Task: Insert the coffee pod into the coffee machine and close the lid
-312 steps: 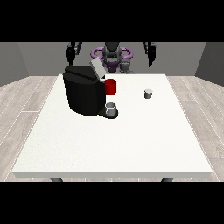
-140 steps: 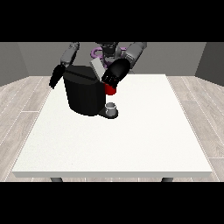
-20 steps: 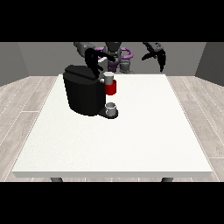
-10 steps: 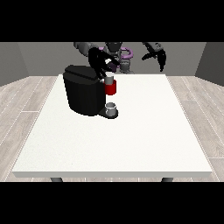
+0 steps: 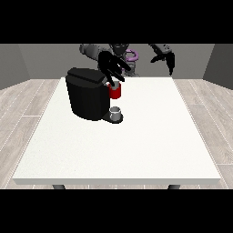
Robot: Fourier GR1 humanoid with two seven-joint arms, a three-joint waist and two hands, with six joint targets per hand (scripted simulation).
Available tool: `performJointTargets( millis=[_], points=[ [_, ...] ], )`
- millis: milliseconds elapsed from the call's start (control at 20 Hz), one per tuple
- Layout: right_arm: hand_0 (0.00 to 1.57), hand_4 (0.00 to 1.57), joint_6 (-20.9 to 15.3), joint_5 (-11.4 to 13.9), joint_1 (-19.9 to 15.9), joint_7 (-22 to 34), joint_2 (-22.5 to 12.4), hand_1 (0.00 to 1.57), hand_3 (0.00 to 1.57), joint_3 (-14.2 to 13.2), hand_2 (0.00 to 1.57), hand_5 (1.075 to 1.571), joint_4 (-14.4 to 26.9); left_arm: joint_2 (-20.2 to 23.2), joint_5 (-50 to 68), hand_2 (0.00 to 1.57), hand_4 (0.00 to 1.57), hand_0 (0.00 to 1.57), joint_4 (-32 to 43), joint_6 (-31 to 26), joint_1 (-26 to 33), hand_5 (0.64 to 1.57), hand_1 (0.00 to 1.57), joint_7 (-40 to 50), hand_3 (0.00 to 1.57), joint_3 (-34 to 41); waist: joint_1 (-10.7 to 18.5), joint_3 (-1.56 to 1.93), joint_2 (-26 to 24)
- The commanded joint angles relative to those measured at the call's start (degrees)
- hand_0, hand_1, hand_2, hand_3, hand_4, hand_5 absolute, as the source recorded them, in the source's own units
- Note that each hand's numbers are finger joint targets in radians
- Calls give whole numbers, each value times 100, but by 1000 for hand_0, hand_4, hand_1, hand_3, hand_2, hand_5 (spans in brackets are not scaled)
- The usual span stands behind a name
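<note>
A big black coffee machine (image 5: 88, 93) sits on the white table (image 5: 136, 145), close to the far edge and over toward the far left corner. It is near the robot so the arms can get to it without a long stretch.

A red part (image 5: 115, 91) sticks out of the machine's front, up near the top. That looks like the spot where the pod goes. Under it, on the machine's little base, stands a small grey cup (image 5: 116, 112). It is there to catch the coffee.

The hand at the view's left (image 5: 110, 67) is right over the red part. Its fingers are spread out and point down at it, and they hold nothing that can be seen. It seems to be there to put the pod in, since that is the part that takes it.

The coffee pod cannot be seen anywhere on the tabletop. It is in the top of the red part, below the fingers. It is hard to tell if the lid is fully shut.

The hand at the view's right (image 5: 164, 58) is up in the air past the far edge, well apart from the machine. Its fingers hang down a little bent and hold nothing. It is out of the way so the other hand has room.
</note>
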Motion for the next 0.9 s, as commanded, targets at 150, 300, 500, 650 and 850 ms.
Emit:
performJointTargets(
  millis=[150, 300, 500, 650, 850],
  points=[
    [0, 0, 87, -212, -665, -406, 484, 0, 0, 173, 0, 1571, -524, 17, 16, 0, 365, 0, 29, -98, -355, 1571, 0, -8, 0, -51, 851, -234, 268],
    [0, 0, 174, -318, -620, -203, 385, 0, 0, 27, 0, 1571, -705, -65, 42, 0, 418, 0, -4, -160, -455, 1571, 0, 76, 0, -153, 1037, -225, 346],
    [0, 0, 37, -398, -727, -265, 397, 0, 0, -136, 0, 1571, -892, -4, 150, 0, 254, 0, -15, -306, -676, 1571, 0, 5, 0, -116, 1246, -230, 717],
    [0, 53, 13, -355, -912, -557, 529, 0, 0, -45, 0, 1571, -686, -100, 182, 0, 203, 0, -120, -169, -894, 1571, 0, 350, 0, -76, 1113, -237, 716],
    [0, 0, -45, -313, -1164, -814, 712, 0, 0, 39, 0, 1571, -415, 182, 367, 0, 297, 0, -37, -383, -969, 1571, 0, 328, 0, 156, 933, -241, 837]
  ],
)
